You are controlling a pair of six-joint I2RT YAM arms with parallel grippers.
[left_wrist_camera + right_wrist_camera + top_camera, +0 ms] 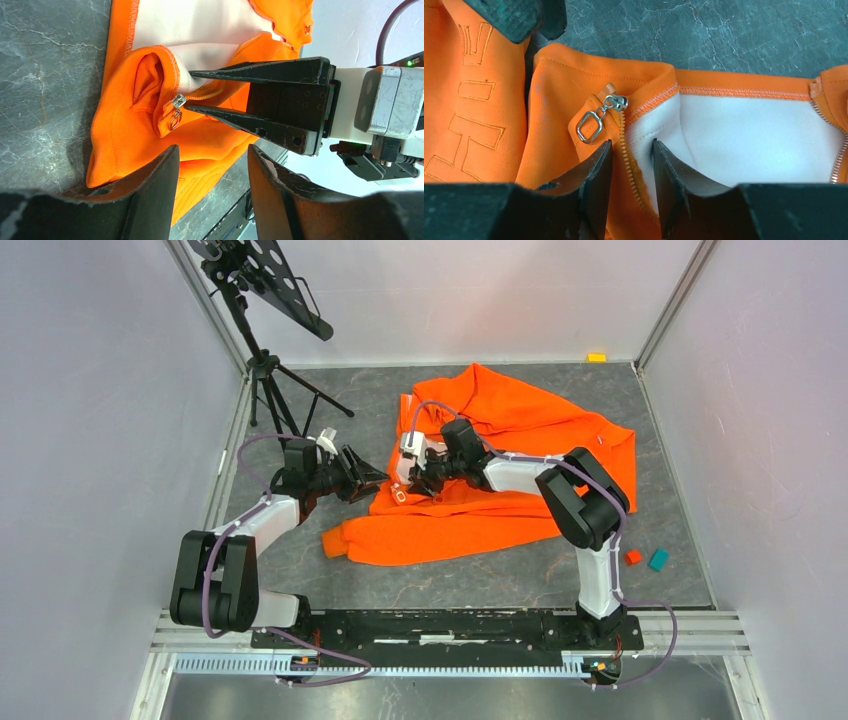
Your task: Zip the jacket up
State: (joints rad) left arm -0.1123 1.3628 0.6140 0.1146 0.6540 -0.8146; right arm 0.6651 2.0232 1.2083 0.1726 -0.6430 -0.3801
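The orange jacket [520, 430] lies crumpled in the middle of the grey table, its front open and the pale lining [749, 135] showing. The silver zipper slider [616, 102] with its ring pull [590, 126] sits at the end of the zipper by the hem. My right gripper [630, 145] is still partly open around the zipper edge just below the slider, with the teeth between its fingers; it also shows in the left wrist view [188, 90]. My left gripper [212, 150] is open and empty, hovering just left of the slider [178, 102]. In the top view the two grippers [375, 476] nearly meet.
A black music stand on a tripod [265, 360] stands at the back left, close to the left arm. A red block [633, 557] and a teal block [658, 560] lie at the right, and a yellow block [597, 357] at the back wall.
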